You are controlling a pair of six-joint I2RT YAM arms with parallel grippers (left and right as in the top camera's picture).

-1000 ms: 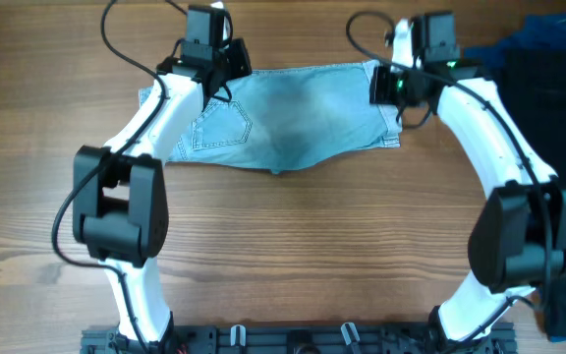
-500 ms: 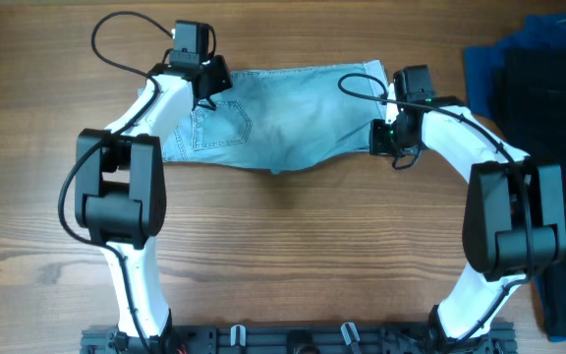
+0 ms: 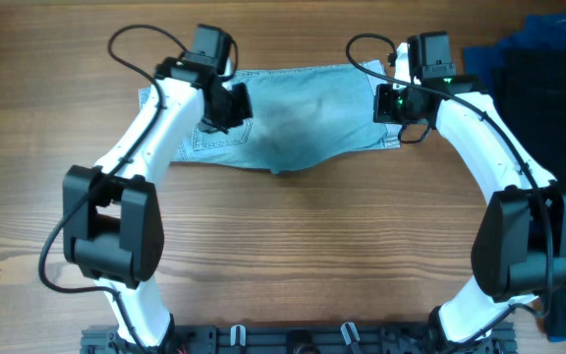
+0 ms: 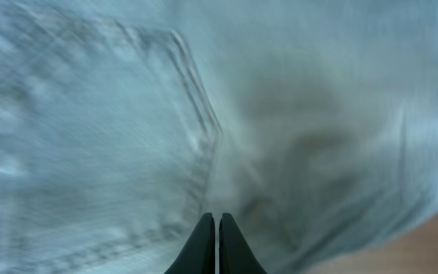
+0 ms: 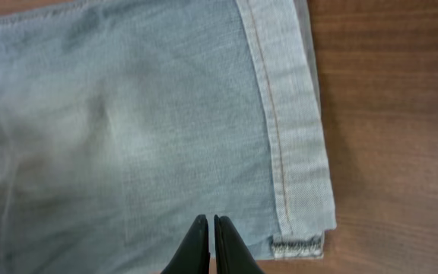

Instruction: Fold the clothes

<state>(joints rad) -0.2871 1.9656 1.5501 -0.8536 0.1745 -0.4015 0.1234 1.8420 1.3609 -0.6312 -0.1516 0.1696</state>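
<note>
The light blue denim shorts [image 3: 298, 118] lie spread flat at the far middle of the table, back pocket up. My left gripper [image 3: 228, 106] is shut and empty over the back pocket [image 4: 90, 144], its closed tips [image 4: 217, 221] well above the denim. My right gripper [image 3: 389, 102] is shut and empty over the right leg, its tips [image 5: 206, 222] above the cloth just left of the cuffed hem [image 5: 291, 129]. The shorts also fill the left wrist view [image 4: 318, 91] and right wrist view [image 5: 128, 129].
A dark blue cloth [image 3: 489, 69] and a black garment [image 3: 558, 128] lie at the right edge of the wooden table [image 3: 283, 256]. Bare wood shows right of the cuff [image 5: 394, 137].
My left gripper moved nearer, from the waistband edge onto the back pocket. My right gripper moved back from the leg's near corner to over the cuff area. The shorts stayed put.
</note>
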